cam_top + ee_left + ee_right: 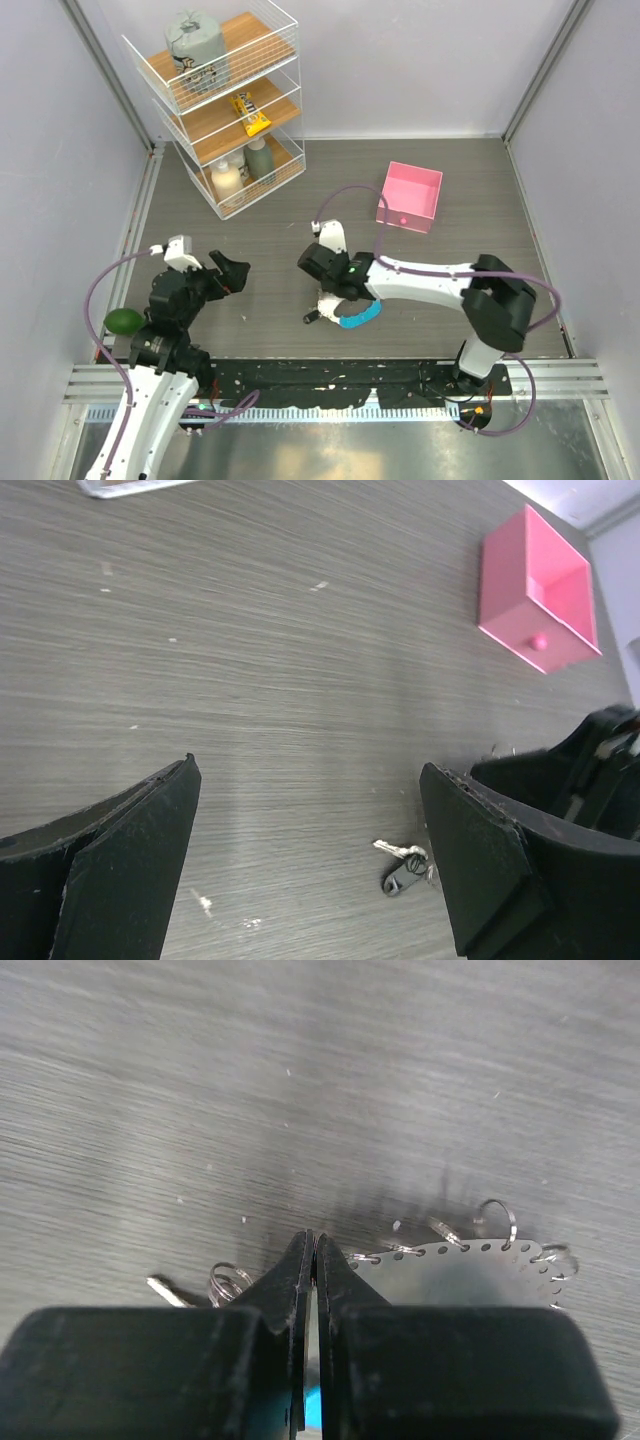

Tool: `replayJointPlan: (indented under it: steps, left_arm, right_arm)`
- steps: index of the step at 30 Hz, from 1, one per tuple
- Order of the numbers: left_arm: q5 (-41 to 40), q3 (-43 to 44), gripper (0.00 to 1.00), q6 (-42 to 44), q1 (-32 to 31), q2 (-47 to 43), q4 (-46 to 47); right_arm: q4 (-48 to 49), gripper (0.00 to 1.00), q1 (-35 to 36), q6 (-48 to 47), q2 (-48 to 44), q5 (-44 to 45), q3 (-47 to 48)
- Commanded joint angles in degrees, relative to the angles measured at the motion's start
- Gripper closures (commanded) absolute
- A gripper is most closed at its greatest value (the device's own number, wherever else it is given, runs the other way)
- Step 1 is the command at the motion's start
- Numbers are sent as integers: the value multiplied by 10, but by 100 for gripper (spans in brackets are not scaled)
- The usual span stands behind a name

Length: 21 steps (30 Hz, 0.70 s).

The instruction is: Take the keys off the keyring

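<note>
With right gripper (314, 1246) pressed together over keyring (360, 318), well apart from box (403, 222) on its near side, and left gripper (310, 770) spread farther off: expect light, limp, slippery chain; pinch stiff keys (393, 848) at the head.

You're working in a lab robot cell: bare grey walls (420, 60), metal frame posts (545, 62), a wood-grain table (470, 180).
</note>
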Motion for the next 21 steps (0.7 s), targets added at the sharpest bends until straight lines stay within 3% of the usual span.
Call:
replayJointPlan:
  steps: [1,7,13,21]
  left_arm:
    - [129,-13,1,10,0,37,111]
    - [210,-36,5,14,-3,111,210]
    - [269,-70,7,17,-44,185,380]
    - [217,-73,15,69,-109,266,448]
  right_arm:
    - [65,95,-24,-39,-94,4,-20]
    - [115,95,-73,-78,-159,-73,-47]
    - [125,95,-100,-124,-192,-141,-37]
    - [97,95,-117,-143,-211,-174,-8]
